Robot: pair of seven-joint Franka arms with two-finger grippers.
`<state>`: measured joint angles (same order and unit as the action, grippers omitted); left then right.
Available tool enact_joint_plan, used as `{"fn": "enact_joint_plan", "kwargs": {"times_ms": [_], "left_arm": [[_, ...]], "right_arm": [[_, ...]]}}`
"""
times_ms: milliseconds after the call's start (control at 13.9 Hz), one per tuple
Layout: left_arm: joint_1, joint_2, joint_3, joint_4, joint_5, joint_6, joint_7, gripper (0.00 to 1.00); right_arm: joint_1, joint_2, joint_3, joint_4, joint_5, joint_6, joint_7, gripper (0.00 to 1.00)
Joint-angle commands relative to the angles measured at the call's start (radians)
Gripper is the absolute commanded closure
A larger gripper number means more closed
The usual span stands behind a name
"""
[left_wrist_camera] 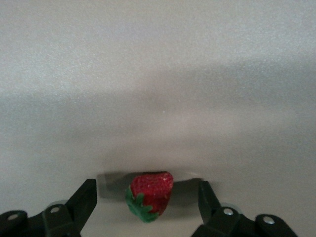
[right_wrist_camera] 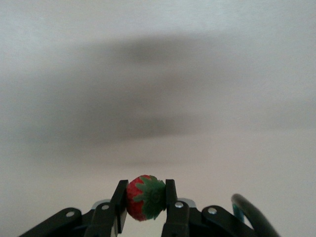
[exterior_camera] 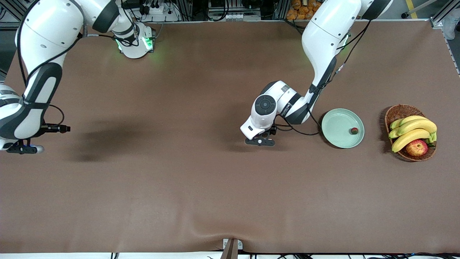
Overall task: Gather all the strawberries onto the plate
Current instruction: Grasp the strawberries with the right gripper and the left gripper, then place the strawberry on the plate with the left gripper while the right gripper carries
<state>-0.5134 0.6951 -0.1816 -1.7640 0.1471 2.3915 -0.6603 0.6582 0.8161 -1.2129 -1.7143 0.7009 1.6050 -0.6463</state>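
Left wrist view: strawberry [left_wrist_camera: 150, 195] lies on table between the spread left claw [left_wrist_camera: 148, 202] fingers, untouched.

No legible text, label, brand, number or sign was found in any view. The left arm's wrist link [exterior_camera: 287, 104] carries a small dark marking in the front view, but its characters cannot be made out. The brown table cover [exterior_camera: 201, 187], the plate [exterior_camera: 336, 126] and the wicker basket [exterior_camera: 397, 113] bear no readable marks. Both wrist views show only plain surfaces with no lettering.
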Motion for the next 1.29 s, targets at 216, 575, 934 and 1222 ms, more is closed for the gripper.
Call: {"fn": "enact_joint_plan", "kwargs": {"times_ms": [216,575,934,1222], "left_arm": [[0.004,-0.039,-0.003,-0.04,0.02,-0.005,0.002,0.39],[-0.005,-0.04,-0.003,-0.038,0.022,-0.006,0.001,0.81],[-0.004,-0.054,-0.003,-0.038,0.022,-0.008,0.057,0.97],[0.116,-0.118,-0.001,-0.038,0.02,-0.086,0.293,0.98]], "right_arm": [[0.15,-0.014,-0.046,0.004,-0.001,-0.048,0.25,1.0],[0.233,-0.017,-0.05,0.015,0.081,-0.105,0.445,1.0],[0.308,-0.018,-0.066,0.013,0.146,-0.134,0.586,1.0],[0.377,-0.018,-0.076,0.013,0.193,-0.132,0.724,1.0]]}}
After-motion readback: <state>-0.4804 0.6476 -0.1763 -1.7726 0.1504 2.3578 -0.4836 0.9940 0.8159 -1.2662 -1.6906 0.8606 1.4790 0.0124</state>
